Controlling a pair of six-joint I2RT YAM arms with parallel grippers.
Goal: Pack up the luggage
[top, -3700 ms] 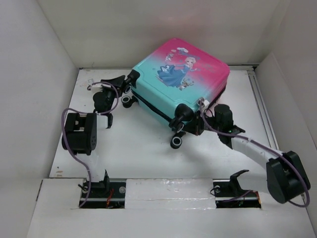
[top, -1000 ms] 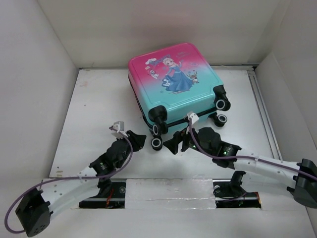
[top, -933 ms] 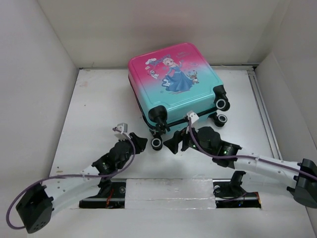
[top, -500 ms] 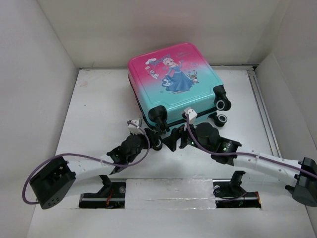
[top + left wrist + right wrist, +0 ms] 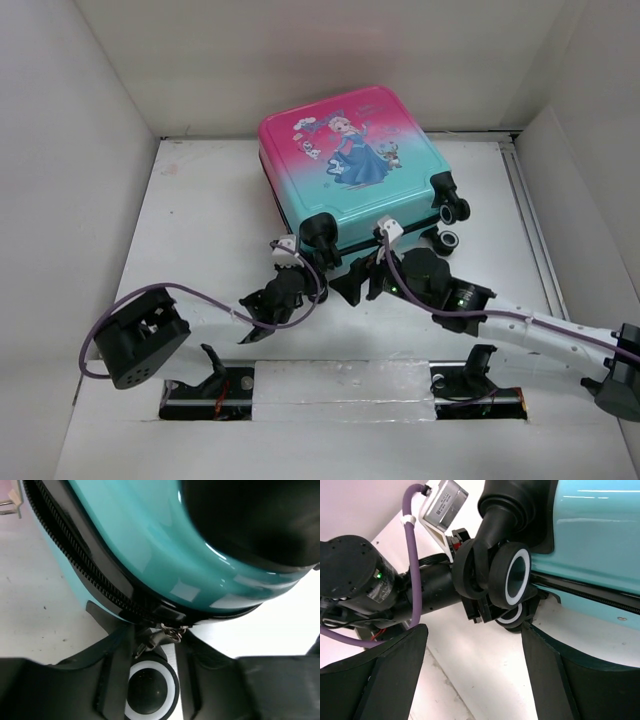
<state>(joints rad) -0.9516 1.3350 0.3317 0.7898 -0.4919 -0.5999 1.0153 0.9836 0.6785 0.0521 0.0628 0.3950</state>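
The luggage [image 5: 350, 170] lies flat and zipped at the back of the table, princess print up, teal end and wheels toward me. My left gripper [image 5: 305, 278] is at its front left corner. In the left wrist view its jaws [image 5: 155, 635] stand partly apart on either side of a black-and-white wheel [image 5: 150, 690], with the zipper pull [image 5: 172, 630] hanging at the fingertips under the teal shell [image 5: 150, 545]; whether they press the wheel does not show. My right gripper [image 5: 352, 282] is open just right of it, nothing between its fingers [image 5: 475, 635], facing the same caster [image 5: 515, 580].
Two more wheels [image 5: 452, 225] stick out at the luggage's right front corner. White walls close in the table on the left, back and right. The left arm's purple cable [image 5: 180, 295] loops over the front left. Bare white table [image 5: 200, 220] lies left of the luggage.
The left arm has swung in from the front left until its gripper sits at the luggage's front left wheel. The right gripper has edged slightly toward the luggage. The luggage has stayed put over the last second.
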